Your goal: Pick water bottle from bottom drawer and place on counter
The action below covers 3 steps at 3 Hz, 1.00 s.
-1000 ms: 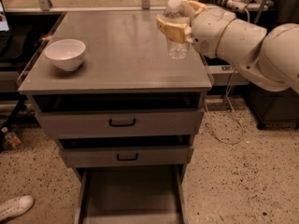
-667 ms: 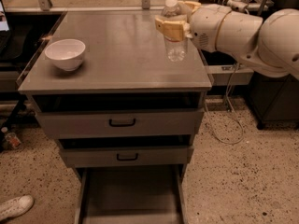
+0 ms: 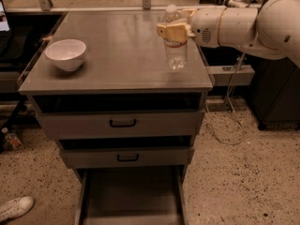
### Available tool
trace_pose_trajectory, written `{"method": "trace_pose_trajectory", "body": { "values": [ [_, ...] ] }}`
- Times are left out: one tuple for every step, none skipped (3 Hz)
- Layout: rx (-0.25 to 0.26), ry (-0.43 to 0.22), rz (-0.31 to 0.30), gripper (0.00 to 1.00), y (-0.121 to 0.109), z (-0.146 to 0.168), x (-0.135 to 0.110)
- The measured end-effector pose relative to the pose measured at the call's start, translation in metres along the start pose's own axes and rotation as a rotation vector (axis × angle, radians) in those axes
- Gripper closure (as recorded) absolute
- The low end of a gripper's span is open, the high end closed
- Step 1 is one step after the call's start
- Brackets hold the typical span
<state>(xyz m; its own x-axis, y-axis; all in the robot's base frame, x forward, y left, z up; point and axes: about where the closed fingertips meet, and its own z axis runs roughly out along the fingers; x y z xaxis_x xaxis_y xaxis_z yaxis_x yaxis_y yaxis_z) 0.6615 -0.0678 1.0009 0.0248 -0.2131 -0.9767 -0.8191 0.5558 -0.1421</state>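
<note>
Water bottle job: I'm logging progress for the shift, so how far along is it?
Done: the water bottle is out of the open bottom drawer. In hand: the gripper, jaws clamped around the bottle's upper part, holds it upright over the counter; whether its base touches I cannot tell. Left: set it down if needed, release, withdraw.
</note>
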Motion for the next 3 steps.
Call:
{"method": "trace_pose_trajectory", "body": {
  "values": [
    [-0.004, -0.002, -0.023, 1.0, 0.002, 0.002, -0.001],
    [-0.062, -0.03, 0.09, 1.0, -0.004, 0.002, -0.001],
    [-0.12, -0.035, 0.209, 1.0, -0.017, 0.001, -0.002]
  ]
}}
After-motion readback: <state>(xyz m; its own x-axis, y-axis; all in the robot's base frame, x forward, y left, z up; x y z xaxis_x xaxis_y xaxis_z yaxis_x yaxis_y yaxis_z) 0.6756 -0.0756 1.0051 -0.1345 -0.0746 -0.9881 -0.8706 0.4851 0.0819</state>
